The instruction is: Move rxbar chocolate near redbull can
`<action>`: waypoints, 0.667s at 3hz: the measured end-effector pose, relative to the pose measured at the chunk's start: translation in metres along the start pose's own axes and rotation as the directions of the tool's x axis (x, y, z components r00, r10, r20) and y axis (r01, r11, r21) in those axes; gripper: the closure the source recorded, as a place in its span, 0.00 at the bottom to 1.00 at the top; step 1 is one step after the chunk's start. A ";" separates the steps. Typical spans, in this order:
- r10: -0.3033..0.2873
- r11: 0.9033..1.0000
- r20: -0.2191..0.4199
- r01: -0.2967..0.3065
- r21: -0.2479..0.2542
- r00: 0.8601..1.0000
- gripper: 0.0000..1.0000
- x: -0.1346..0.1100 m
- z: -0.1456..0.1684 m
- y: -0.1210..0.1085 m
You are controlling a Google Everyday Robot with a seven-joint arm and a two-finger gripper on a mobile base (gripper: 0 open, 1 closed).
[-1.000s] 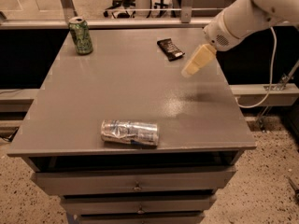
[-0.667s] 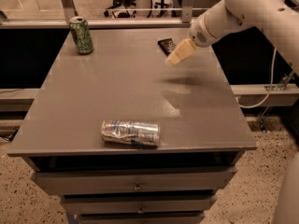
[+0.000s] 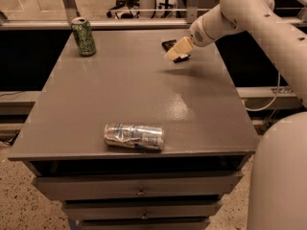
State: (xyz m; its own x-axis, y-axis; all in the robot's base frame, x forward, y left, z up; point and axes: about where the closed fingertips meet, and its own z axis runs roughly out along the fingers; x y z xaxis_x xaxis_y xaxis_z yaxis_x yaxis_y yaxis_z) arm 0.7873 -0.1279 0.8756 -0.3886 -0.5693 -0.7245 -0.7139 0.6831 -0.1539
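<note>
Camera view: step in hand looks like the reach/grasp. Gripper (image 3: 173, 54) is at back right of the table (image 3: 120, 95), right over the chocolate bar (image 3: 168, 44), hiding most of it. Can't tell how far open it is, but it doesn't have the bar yet. Silver-blue can (image 3: 134, 135) lies on its side near the front edge, well apart from the bar. Next, prob.: firm grip, lift, carry fwd, set down beside that can w/o rolling it. Green can (image 3: 84, 36) stands back left. No writing legible anywhere.
</note>
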 end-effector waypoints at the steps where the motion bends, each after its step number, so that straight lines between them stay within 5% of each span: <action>1: 0.062 0.998 0.001 -0.062 0.001 0.998 0.00 0.003 0.017 -0.012; 2: 0.119 0.993 0.003 -0.119 -0.006 0.993 0.00 0.011 0.029 -0.021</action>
State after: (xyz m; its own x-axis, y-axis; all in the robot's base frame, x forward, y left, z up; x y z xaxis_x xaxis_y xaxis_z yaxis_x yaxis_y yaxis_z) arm 0.8156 -0.1351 0.8515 -0.4688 -0.4826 -0.7398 -0.6661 0.7432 -0.0627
